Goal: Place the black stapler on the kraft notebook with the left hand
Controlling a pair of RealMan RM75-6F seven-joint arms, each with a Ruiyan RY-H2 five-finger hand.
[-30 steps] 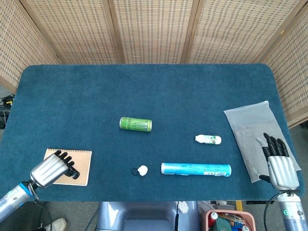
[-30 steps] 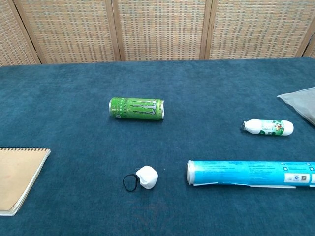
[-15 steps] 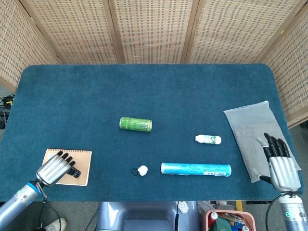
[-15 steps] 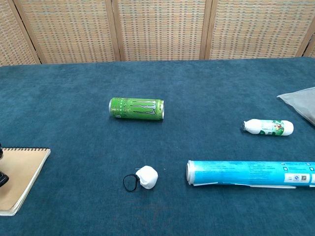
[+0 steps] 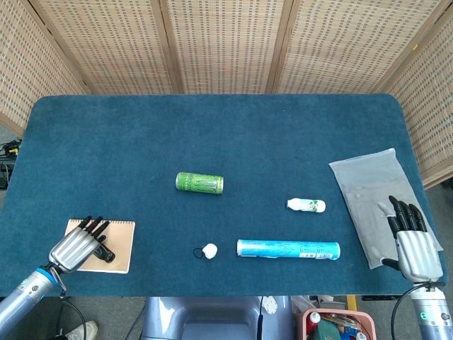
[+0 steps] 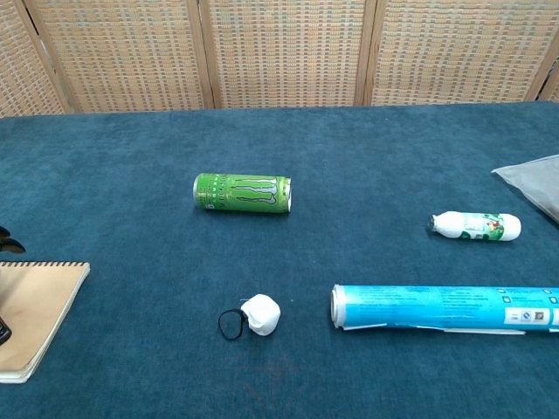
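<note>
The kraft notebook (image 5: 120,244) lies near the table's front left corner; the chest view shows its right part (image 6: 35,310). The black stapler (image 5: 106,254) lies on the notebook, and only its right end shows from under my left hand (image 5: 74,246). That hand hovers over the notebook's left half with its fingers stretched out straight and apart, no longer wrapped round the stapler. In the chest view only a dark fingertip (image 6: 9,234) and a dark end below it show at the left edge. My right hand (image 5: 413,244) rests open at the front right, holding nothing.
A green can (image 5: 199,183) lies on its side mid-table. A white lump with a black ring (image 5: 209,250), a blue tube (image 5: 288,249) and a small white bottle (image 5: 306,205) lie to the right of the notebook. A grey bag (image 5: 368,188) is under my right hand.
My left hand's fingers have uncurled from the stapler and now point straight out. The stapler stays on the notebook. The right hand has not moved.
</note>
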